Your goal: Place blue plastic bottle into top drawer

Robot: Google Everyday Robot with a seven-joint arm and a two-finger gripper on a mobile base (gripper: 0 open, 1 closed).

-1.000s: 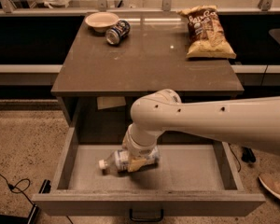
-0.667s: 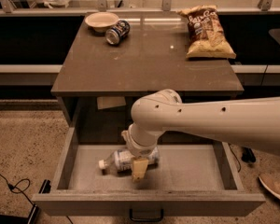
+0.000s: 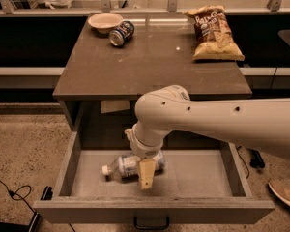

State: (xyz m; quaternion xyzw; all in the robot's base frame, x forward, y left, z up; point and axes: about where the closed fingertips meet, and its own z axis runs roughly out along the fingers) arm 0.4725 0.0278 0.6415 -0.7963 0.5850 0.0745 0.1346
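Clear plastic, the blue plastic bottle (image 3: 123, 166) lies on its side in the open top drawer (image 3: 198, 174). My gripper (image 3: 146, 175) sits over its middle; it is open, not gripping. Release step, I judge: next, lift straight up without rolling it

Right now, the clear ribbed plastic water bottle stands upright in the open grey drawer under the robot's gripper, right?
Not upright: the clear ribbed plastic water bottle lies on its side, white cap pointing left. The rest holds: it is in the open grey drawer, under the gripper. The camera view shows it.
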